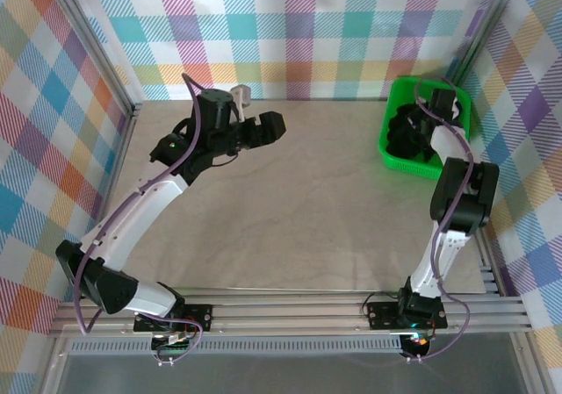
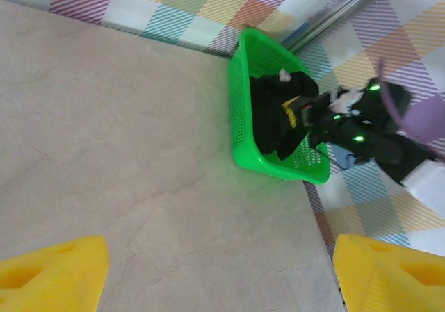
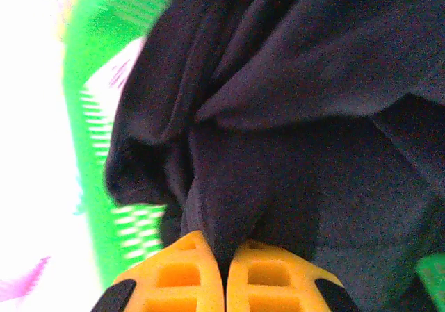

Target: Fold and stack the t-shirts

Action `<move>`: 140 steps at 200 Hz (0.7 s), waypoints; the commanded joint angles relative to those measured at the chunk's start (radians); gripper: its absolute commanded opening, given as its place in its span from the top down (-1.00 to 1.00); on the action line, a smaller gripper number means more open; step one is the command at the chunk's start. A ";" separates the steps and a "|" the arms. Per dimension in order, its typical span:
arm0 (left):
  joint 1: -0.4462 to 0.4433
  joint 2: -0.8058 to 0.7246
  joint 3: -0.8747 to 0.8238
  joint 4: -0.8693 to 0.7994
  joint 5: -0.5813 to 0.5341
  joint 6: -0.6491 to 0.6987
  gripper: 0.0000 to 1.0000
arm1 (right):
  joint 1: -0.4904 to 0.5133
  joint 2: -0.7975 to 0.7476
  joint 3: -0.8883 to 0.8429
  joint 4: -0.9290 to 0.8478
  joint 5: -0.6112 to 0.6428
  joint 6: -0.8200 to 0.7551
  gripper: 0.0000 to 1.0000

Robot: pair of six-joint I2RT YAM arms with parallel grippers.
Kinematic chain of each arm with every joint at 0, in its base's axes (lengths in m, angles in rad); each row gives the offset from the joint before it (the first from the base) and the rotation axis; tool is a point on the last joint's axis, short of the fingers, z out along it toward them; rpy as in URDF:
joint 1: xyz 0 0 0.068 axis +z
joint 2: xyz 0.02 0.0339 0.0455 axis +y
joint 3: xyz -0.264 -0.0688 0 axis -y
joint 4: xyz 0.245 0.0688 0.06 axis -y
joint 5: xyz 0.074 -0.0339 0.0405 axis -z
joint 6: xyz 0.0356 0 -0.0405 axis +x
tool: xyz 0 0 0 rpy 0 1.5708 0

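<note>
Black t-shirts [image 1: 408,131] lie bunched in the green basket [image 1: 389,154] at the back right of the table. My right gripper [image 3: 224,260] reaches down into that basket and is shut on a fold of black t-shirt [image 3: 278,117], which is pinched between its yellow fingers [image 3: 174,277]. From the left wrist, the basket [image 2: 243,110] with the dark cloth [image 2: 274,114] and the right arm sits ahead. My left gripper [image 1: 270,127] hovers open over the back middle of the table, its yellow fingertips [image 2: 55,274] wide apart with bare table between them.
The beige tabletop [image 1: 290,210] is bare between the arms. Checkered walls [image 1: 290,25] close in the back and both sides. The basket stands close to the right wall and the corner post [image 1: 479,39].
</note>
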 commanded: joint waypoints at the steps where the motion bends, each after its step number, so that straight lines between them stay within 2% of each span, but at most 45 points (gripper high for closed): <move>1: -0.004 0.029 0.030 0.012 0.021 0.000 -0.67 | 0.023 -0.165 -0.002 0.201 0.047 -0.008 1.00; 35: -0.002 0.047 0.062 -0.038 -0.038 0.012 -0.67 | 0.054 -0.247 0.140 0.200 -0.033 -0.085 1.00; 70: -0.002 0.028 0.074 -0.102 -0.158 0.021 -0.67 | 0.170 -0.275 0.366 0.159 -0.142 -0.221 1.00; 94: -0.002 0.005 0.100 -0.183 -0.306 0.028 -0.67 | 0.291 -0.291 0.461 0.126 -0.197 -0.294 1.00; 140: -0.002 -0.095 0.090 -0.269 -0.581 0.002 -0.70 | 0.598 -0.252 0.664 -0.016 -0.232 -0.478 1.00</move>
